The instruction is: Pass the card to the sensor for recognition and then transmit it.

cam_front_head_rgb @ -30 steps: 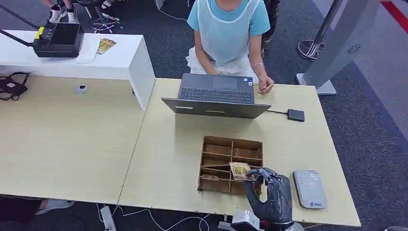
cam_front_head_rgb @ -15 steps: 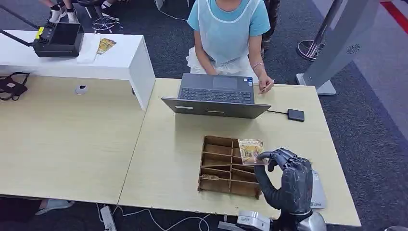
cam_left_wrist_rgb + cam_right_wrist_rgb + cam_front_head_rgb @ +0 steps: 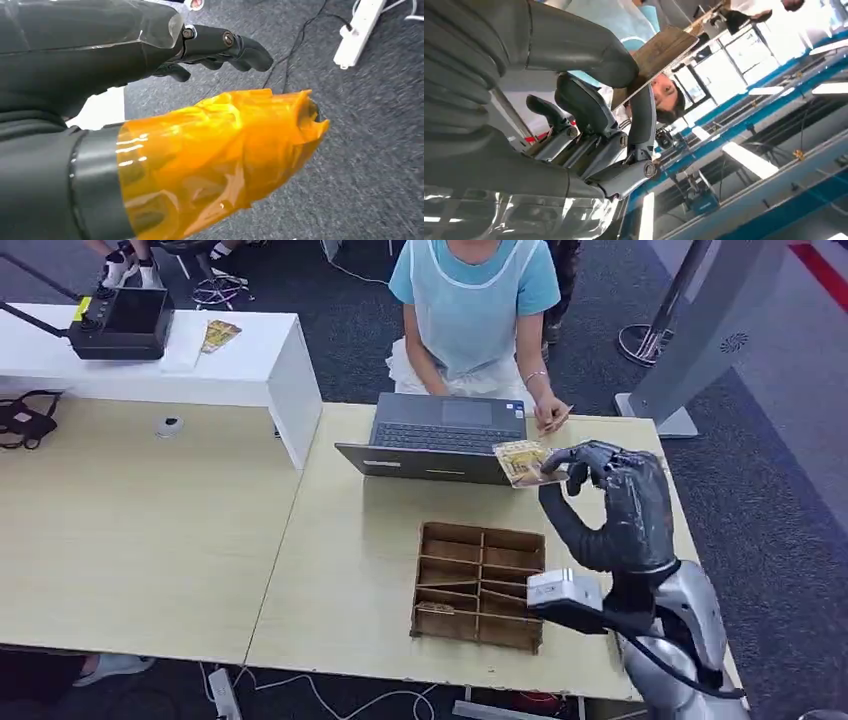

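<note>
now: right hand (image 3: 610, 502) pinches the card (image 3: 522, 462), raised from the wooden tray (image 3: 480, 585) to the far laptop (image 3: 448, 436). sensor pass judged pending. left hand (image 3: 215, 47) empty, fingers apart.

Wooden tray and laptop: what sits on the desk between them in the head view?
Nothing: between the wooden tray and the laptop the desk is bare in the head view.

Yellowish printed card (image 3: 522, 462) pinched by right robot hand (image 3: 612, 502), raised near laptop's front edge.
</note>
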